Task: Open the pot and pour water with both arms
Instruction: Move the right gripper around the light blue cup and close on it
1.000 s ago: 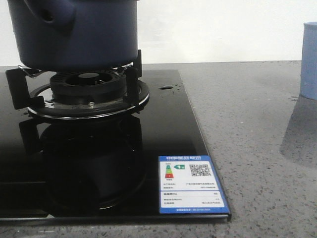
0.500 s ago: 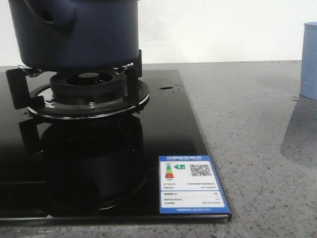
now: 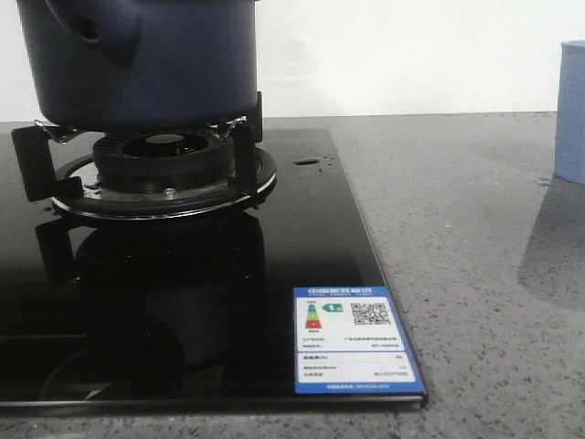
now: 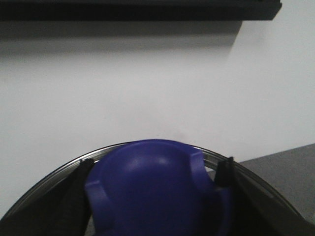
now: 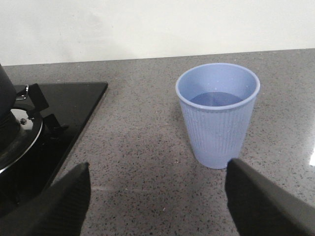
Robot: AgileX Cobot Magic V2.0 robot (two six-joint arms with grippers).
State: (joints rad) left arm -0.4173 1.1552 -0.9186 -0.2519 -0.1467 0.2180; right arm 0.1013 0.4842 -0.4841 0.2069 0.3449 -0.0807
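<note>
Front view: a grey speckled desk (image 3: 457, 229) against a white wall carries a glossy black hob (image 3: 183, 302), and the dark navy matte pot (image 3: 146, 64) sits on its burner grate. The left end effector (image 4: 155, 196) grips the blue lid knob (image 4: 152, 182). The right end effector (image 5: 157, 196) hangs open before a light-blue ribbed cup (image 5: 217, 115).

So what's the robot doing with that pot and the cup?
The dark blue pot sits on the stove burner. The left gripper has its fingers on either side of the blue lid knob; whether they are squeezing it yet is not clear. The right gripper is open and hangs over the counter near the light blue cup, which has water in it. Nothing has been poured yet.
</note>
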